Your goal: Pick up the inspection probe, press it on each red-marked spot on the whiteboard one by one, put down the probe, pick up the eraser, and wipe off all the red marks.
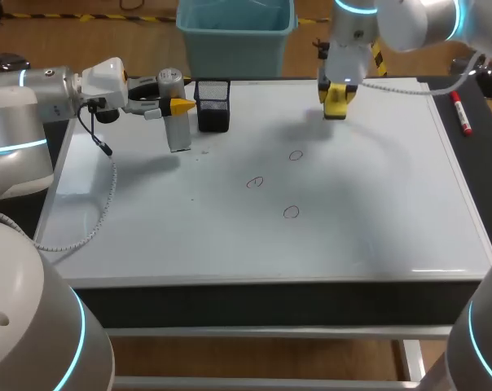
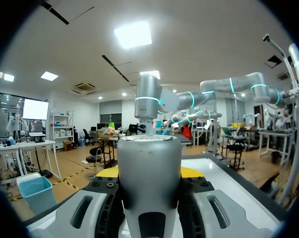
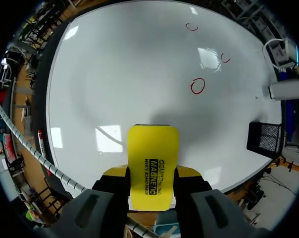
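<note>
The grey inspection probe hangs upright over the whiteboard's far left part, with my left gripper shut on its top. In the left wrist view the probe fills the gap between the fingers of that gripper. My right gripper is above the board's far edge, shut on the yellow eraser. The eraser sticks out ahead of the right gripper. Three red circles mark the board's middle, and the nearest red circle lies on the near side of the eraser.
A black mesh holder stands on the board just right of the probe, and this holder also shows in the right wrist view. A red marker lies on the dark table right of the board.
</note>
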`<state>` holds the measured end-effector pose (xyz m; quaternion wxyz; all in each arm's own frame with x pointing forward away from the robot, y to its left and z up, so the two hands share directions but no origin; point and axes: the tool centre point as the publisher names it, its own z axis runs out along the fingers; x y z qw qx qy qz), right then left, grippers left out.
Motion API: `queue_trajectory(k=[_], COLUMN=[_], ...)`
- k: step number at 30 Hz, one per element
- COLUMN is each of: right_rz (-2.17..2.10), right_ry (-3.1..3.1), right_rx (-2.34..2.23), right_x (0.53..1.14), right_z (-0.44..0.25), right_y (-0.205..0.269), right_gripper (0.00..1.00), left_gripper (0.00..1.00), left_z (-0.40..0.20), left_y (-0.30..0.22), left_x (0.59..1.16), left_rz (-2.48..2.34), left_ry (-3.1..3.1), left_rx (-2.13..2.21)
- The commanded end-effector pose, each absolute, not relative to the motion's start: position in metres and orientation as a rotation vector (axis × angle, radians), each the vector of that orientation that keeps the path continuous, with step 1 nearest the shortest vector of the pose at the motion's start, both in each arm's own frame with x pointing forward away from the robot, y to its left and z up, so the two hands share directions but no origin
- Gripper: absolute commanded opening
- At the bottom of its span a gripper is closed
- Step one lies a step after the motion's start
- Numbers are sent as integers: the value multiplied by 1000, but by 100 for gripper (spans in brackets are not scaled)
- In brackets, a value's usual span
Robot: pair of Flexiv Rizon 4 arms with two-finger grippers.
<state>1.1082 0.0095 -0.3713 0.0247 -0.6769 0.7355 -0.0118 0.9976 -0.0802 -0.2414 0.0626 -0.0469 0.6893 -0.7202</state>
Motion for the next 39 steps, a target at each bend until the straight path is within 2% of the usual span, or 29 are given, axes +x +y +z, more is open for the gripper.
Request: queue_trajectory(k=[1,26,39], right_rz=[-53,-84,-74], right_ry=[2270,2500,2602], right_rx=[-2093,-1811,-1689], right_x=[1097,1063,1042], right_z=[-335,-313,-317], right_y=[-7,-126,-162], right_gripper=[0,0,0], left_gripper=[0,0,0], left_z=[-241,-241,-241], left_y=[-80,-80,-80], left_x=[998,998,998], left_rz=[-2178,-2178,-2178], left_ry=[2081,2081,2081], left_rx=[-140,-140,-140])
